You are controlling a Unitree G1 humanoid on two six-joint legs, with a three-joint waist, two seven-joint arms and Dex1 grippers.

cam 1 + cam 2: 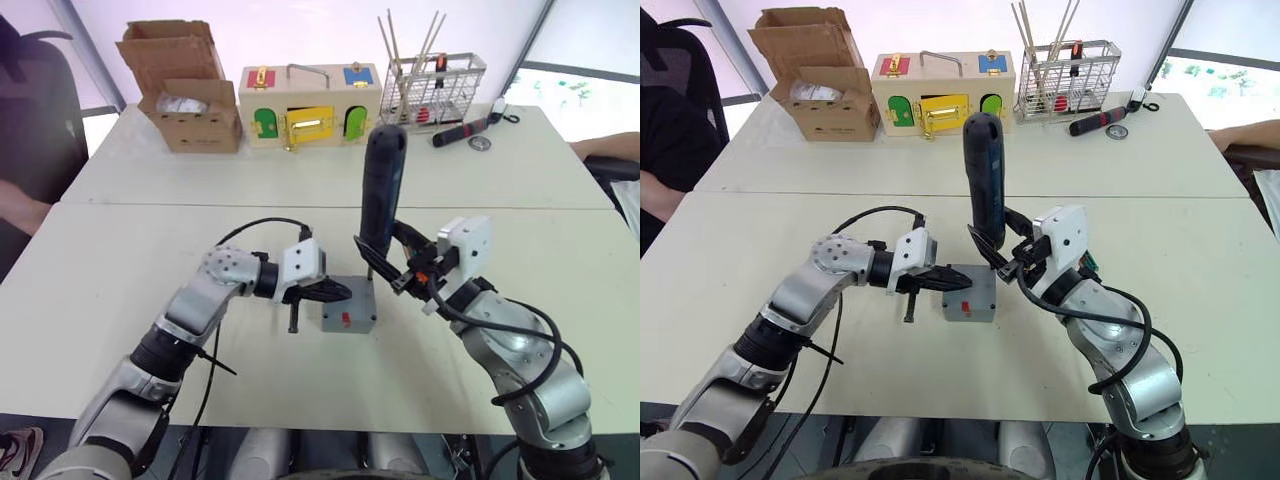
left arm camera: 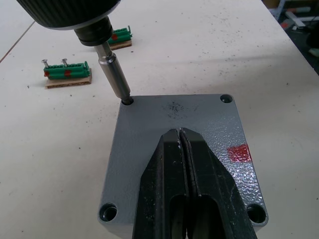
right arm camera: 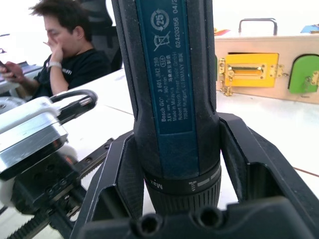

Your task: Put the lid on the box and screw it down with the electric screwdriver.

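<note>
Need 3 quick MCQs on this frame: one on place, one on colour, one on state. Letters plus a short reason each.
1. Where is the screwdriver bit?
A. in a corner screw hole of the lid
B. lying on the table
C. in the wire rack

2. What colour is the mark on the side of the box?
A. blue
B. red
C. yellow

3. How are the left gripper fingers?
A. wide open beside the box
B. shut, tips together over the lid
C. clamped on the screwdriver

Answers:
1. A, the left wrist view shows the bit tip at a corner hole.
2. B, a small red mark shows in the head views.
3. B, the two fingers meet with no gap above the lid; it is the right gripper that clamps the screwdriver.
</note>
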